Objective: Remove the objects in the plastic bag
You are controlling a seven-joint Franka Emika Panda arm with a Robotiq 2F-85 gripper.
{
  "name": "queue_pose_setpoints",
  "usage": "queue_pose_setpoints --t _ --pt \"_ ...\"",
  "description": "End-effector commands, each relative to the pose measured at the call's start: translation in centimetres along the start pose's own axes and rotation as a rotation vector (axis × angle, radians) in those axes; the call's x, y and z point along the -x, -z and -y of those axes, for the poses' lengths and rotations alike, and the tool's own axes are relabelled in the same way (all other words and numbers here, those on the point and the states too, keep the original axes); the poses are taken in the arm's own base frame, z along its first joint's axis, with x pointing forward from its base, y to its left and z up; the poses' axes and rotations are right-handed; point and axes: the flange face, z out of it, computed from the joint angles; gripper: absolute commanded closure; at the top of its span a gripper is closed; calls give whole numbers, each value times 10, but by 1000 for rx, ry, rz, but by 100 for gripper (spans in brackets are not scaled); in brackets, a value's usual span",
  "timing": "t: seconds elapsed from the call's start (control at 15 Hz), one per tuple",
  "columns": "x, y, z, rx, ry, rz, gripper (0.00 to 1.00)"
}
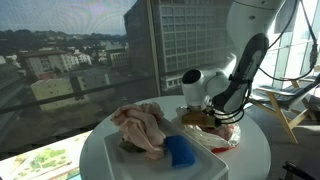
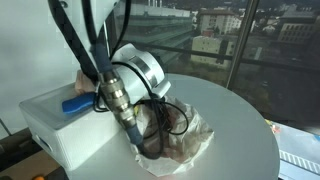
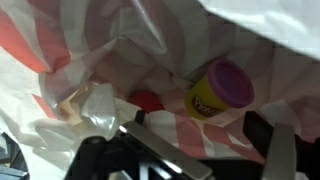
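Note:
The white plastic bag with red-striped print (image 1: 222, 133) lies crumpled on the round white table in both exterior views, and it also shows in an exterior view (image 2: 185, 138). My gripper (image 1: 205, 117) reaches down into the bag's mouth (image 2: 143, 137). In the wrist view the fingers (image 3: 200, 140) are open and empty, spread over the bag's lining (image 3: 110, 45). Just beyond them inside the bag lie a yellow Play-Doh tub with a purple lid (image 3: 222, 88) and a small red object (image 3: 148, 100).
A white box (image 1: 150, 165) next to the bag carries a pink crumpled cloth (image 1: 140, 128) and a blue object (image 1: 181, 150); the box (image 2: 55, 128) and blue object (image 2: 78, 103) show in both exterior views. The table edge (image 2: 245, 150) is close. Windows stand behind.

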Motion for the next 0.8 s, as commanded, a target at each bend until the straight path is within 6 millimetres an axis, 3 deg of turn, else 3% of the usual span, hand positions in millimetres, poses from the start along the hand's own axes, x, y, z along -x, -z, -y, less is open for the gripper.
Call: queue_pose_setpoints --t 0.0,0.27,0.73 --pt "-3 -4 19 -50 -33 -65 0" --pt "3 -24 25 -46 -76 -86 0" --pt "3 -59 19 0 -181 -101 0"
